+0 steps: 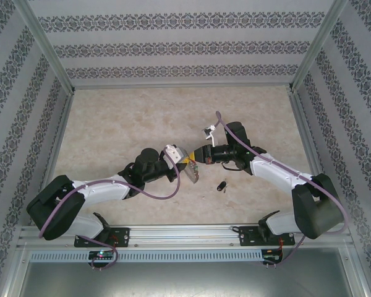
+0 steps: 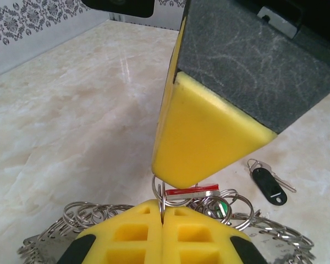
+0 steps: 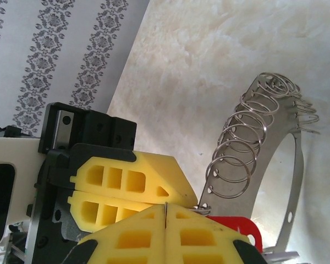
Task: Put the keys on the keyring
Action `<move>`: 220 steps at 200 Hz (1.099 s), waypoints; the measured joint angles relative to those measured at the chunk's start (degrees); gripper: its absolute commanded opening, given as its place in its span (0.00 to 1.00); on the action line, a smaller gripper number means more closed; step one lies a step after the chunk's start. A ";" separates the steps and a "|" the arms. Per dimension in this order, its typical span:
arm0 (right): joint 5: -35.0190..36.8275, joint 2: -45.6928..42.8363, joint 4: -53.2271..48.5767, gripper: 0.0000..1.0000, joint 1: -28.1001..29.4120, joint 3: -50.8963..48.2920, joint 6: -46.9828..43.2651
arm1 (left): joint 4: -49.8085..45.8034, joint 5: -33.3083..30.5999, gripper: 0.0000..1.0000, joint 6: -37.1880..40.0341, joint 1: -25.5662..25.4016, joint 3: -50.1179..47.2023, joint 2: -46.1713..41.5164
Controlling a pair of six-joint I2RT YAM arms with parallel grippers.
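My left gripper [image 2: 163, 223] and right gripper [image 3: 166, 215] meet tip to tip above the middle of the table [image 1: 111, 124]; the left gripper [image 1: 184, 162] is on the left. The left jaws are shut on a small split ring [image 2: 161, 204] of the keyring [image 2: 275, 234]. That keyring [image 3: 275, 165] is a flat silvery band carrying several wire rings. The right jaws are shut on a thin metal ring beside the red key [image 3: 237, 227]. The red key [image 2: 191, 191] shows edge-on under the right gripper's fingers [image 2: 209, 137]. A black key [image 2: 269, 186] lies loose on the table; the black key [image 1: 221, 185] lies near the right arm.
Metal rails and patterned walls [image 1: 173, 49] enclose the marble tabletop. The back half of the table lies free. The left gripper's fingers [image 3: 126, 184] press close against my right ones.
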 measured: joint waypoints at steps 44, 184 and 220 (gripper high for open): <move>3.56 0.13 -4.98 0.00 -0.46 1.38 -1.79 | 0.04 -0.46 0.00 2.01 0.00 -0.46 0.02; 0.28 8.02 -8.94 0.00 -1.68 5.25 -3.69 | 3.72 1.25 0.00 4.22 0.02 -1.68 2.12; -3.30 10.64 -9.70 0.00 -2.80 6.40 -3.67 | 4.90 1.49 0.00 4.46 0.02 -2.21 2.47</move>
